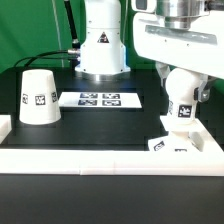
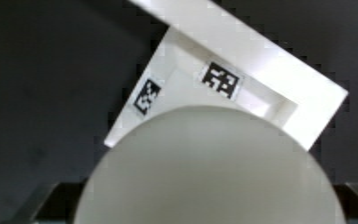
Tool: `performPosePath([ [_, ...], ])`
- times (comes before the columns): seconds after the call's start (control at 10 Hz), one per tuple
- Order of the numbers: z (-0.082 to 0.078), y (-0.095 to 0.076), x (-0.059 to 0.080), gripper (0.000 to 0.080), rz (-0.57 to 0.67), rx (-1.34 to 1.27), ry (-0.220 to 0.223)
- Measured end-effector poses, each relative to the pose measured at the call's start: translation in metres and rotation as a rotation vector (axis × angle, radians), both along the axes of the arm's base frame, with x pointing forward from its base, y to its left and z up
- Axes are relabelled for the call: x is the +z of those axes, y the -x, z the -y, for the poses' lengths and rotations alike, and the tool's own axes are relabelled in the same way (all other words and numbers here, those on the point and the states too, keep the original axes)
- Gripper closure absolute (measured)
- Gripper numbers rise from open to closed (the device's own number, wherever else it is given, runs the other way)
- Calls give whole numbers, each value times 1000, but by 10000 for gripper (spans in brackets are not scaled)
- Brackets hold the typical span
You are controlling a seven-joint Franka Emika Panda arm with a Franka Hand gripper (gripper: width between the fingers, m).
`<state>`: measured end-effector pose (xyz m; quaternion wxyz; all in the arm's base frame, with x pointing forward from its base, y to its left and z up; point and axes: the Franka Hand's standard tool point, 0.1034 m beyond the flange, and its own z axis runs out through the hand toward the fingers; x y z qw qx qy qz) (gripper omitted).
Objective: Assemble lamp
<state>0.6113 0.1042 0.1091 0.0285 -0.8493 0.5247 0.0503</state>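
Hand (image 1: 181, 96) pinches the round-headed white plastic bulb (image 1: 183, 109), with the flat square white plastic base (image 1: 172, 146) just below it. I'd keep the bulb upright, turn it into the base, then let go.

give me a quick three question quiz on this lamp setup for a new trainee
1. True or false: the white plastic truncated-cone shade stands on the exterior view's right.
2. In the exterior view, what lies between the shade and the gripper? A) the flat white marker board B) a screwdriver C) a red block
3. Fill in: in the wrist view, beyond the white round-headed plastic bulb lies the lamp's flat square white ___.
Key: 1 false; 2 A; 3 base.
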Motion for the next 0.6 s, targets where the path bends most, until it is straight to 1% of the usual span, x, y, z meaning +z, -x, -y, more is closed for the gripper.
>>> performPosePath([
  [0.3,-3,0,0,220,-16,-152,-3],
  [0.4,-4,0,0,220,-15,-149,-4],
  [0.5,-4,0,0,162,-10,-100,-6],
  [0.6,-4,0,0,162,-6,-59,-8],
])
